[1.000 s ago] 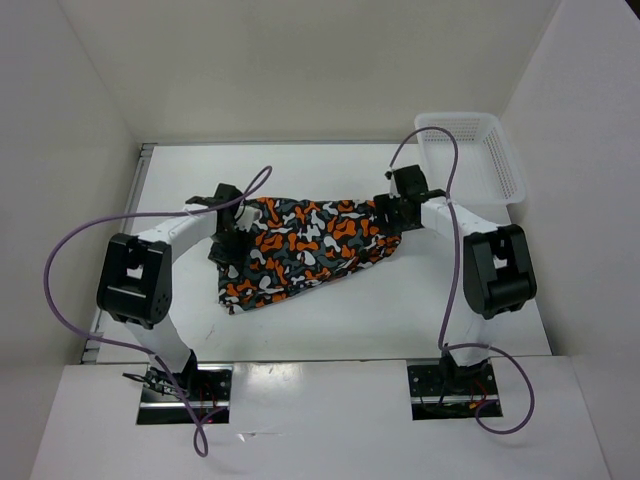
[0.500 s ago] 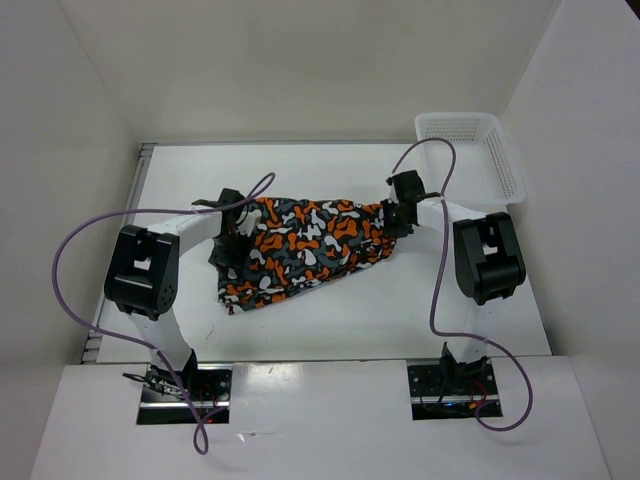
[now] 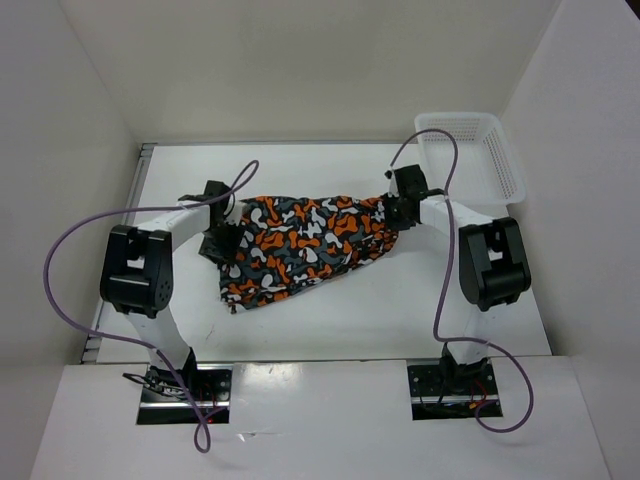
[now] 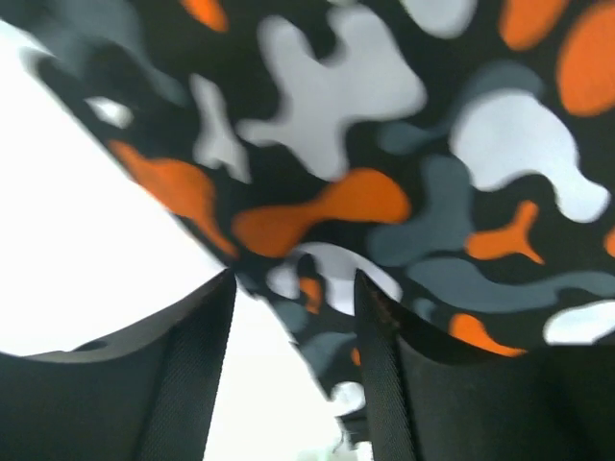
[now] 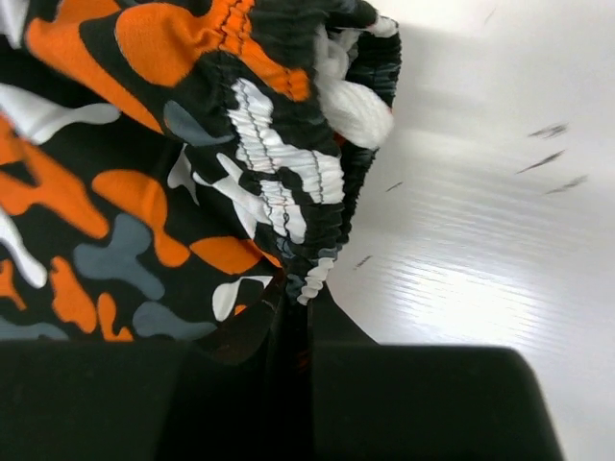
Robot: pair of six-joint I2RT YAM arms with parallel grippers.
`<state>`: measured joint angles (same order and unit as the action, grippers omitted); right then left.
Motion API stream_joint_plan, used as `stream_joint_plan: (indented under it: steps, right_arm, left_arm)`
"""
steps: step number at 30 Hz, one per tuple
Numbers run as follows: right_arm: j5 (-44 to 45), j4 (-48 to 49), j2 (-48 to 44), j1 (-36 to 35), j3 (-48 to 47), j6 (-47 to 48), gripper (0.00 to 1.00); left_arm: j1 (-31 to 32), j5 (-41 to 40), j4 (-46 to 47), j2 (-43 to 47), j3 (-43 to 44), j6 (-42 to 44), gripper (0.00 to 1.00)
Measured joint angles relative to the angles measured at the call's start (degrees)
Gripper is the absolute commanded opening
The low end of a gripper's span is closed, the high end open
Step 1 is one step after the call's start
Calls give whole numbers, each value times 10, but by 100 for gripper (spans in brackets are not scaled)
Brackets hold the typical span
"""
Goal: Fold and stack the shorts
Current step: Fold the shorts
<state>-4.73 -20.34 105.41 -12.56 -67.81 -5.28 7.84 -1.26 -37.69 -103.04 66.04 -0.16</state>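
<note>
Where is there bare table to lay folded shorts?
Bare white table runs between the orange-grey camouflage cloth shorts and the arm bases, and behind them toward the back wall. Crowded: the middle, and the far-right white plastic lattice basket.

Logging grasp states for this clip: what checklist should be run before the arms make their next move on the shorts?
1. Right gripper clamped on the waistband: ok, shut on it.
2. Left gripper gripping the shorts: not ok, jaws open, cloth edge only at the gap.
3. Shorts spread flat: not ok, bunched into a wedge.
4. Shorts resting on the table: cannot tell.
5. Basket clear of the cloth: ok, apart at the far right.
</note>
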Motion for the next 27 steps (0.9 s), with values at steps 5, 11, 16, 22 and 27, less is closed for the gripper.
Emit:
stream_joint_plan:
  steps: [5, 11, 16, 22, 27]
  right_arm:
    - [22, -11, -59, 2, -15, 41, 0]
    - [80, -25, -129, 2, -31, 96, 0]
    - [141, -44, -152, 2, -37, 132, 0]
    - [211, -66, -150, 1, -71, 175, 0]
    - [266, -73, -125, -61, -144, 202, 0]
  left_arm:
    - [-8, 0, 13, -6, 15, 0, 61]
    - [12, 11, 16, -70, 83, 0, 61]
    - [51, 28, 26, -119, 153, 0, 62]
    - [111, 31, 40, -174, 230, 0, 55]
    - [152, 47, 57, -214, 291, 2, 55]
